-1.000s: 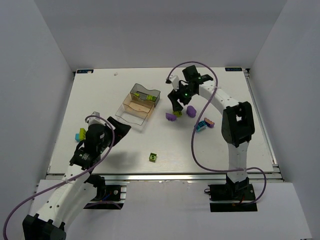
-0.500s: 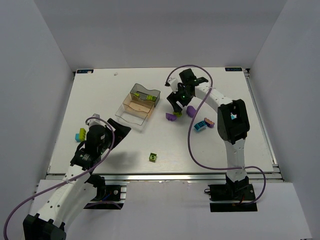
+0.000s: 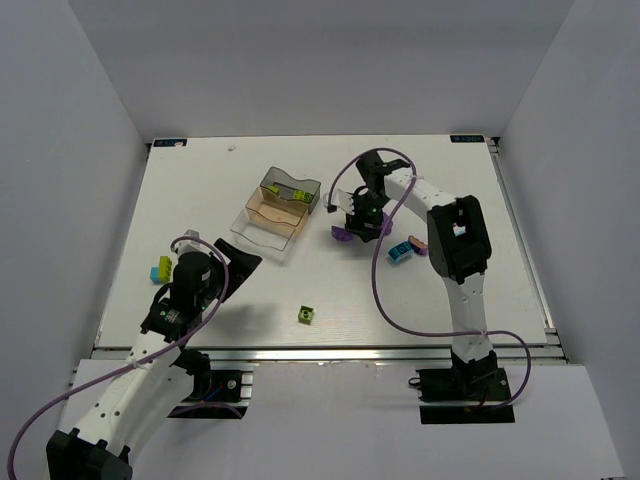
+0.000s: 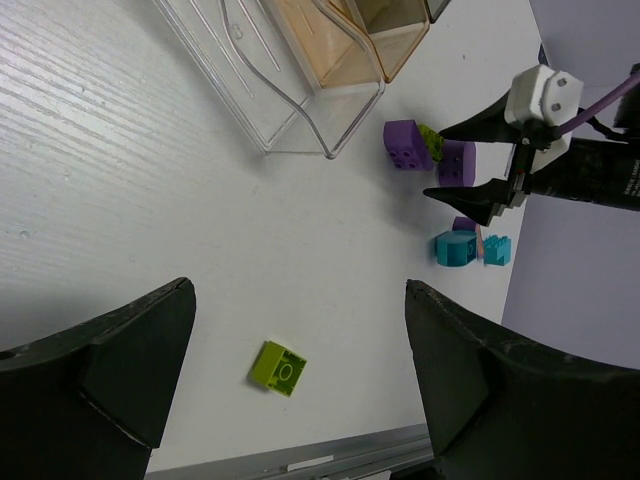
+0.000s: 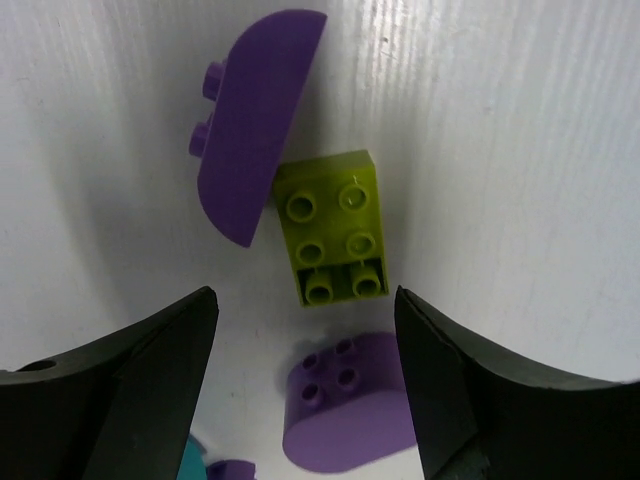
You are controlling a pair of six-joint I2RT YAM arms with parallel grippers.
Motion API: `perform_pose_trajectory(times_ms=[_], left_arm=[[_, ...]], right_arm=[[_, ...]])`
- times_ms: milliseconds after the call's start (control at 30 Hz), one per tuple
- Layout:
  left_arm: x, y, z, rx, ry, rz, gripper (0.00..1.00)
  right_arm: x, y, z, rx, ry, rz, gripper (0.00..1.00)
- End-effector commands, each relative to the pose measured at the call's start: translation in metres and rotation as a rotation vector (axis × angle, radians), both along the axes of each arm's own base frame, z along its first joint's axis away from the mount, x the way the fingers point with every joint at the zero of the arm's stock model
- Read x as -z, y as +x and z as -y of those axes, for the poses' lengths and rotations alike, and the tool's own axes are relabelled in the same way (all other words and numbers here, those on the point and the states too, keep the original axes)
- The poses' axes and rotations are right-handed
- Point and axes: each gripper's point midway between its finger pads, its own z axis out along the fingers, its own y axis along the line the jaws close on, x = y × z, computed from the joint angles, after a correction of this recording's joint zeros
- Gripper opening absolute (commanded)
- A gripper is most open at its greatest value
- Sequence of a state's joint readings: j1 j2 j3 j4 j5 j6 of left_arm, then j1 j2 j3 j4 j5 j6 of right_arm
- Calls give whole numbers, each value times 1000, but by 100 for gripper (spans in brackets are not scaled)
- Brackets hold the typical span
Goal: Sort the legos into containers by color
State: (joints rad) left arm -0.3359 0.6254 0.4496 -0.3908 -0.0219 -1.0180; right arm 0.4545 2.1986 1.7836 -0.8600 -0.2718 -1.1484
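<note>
The right gripper (image 5: pixel 305 298) hangs low over a small cluster of legos on the white table (image 3: pixel 200 200), its 2 fingers (image 5: pixel 120 380) spread wide with nothing between them. Directly beneath it a lime green brick (image 5: pixel 330 228) lies flat with 6 studs facing up. A curved purple brick (image 5: pixel 255 125) rests on its side with 2 studs showing and touches 1 corner of the lime green brick. A rounded purple brick (image 5: pixel 345 405) with 4 studs sits just beside the opposite end without touching it. From above, this cluster lies just right of the smoky grey tray (image 3: pixel 275 185), which holds 2 lime pieces (image 3: pixel 300 195). The orange-tinted tray (image 3: pixel 270 215) adjoins the grey one on its near-left side, and the clear tray (image 3: pixel 262 243) adjoins the orange one in the same row. A cyan brick (image 4: pixel 455 248) and a peach-and-purple brick (image 4: pixel 497 248) lie close together on the table, near the cluster on its right. The left gripper (image 4: pixel 300 290) hovers above bare table near the clear tray, its jaws wide apart and holding nothing. A lone lime brick (image 4: pixel 278 367) lies on the table near the front edge, well apart from the trays. A lime-and-cyan pair (image 3: pixel 160 268) sits by the left arm (image 3: pixel 150 340).
</note>
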Motion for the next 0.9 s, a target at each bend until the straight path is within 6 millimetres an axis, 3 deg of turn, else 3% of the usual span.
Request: perform_pose_trajectory(times_ms=[0,467,567,600,700,800,867], left_arm=[[1,-1,0,0,-7,-5,94],[5,-4,5,15,-23,-19,94],[8,-4,6,16,-23,-23,94],[8,-3,6,16,-23,-23,94],[9,-3,7,19,-20,-27,94],[11,-3,7,19,-20,-29,94],[12,-3,7,19,-20,-29,94]], right_arm=[[-4,2,-12,-155,29,10,76],[9,7,-25,-182,67,-13,63],[10,4,-25,-180,67,-26,53],[10,4,-25,-178,68,-25,42],[8,4,-20,-172,50,-17,22],[0,9,-17,-153,38,26,12],[-19,20,-21,-131,64,99,8]])
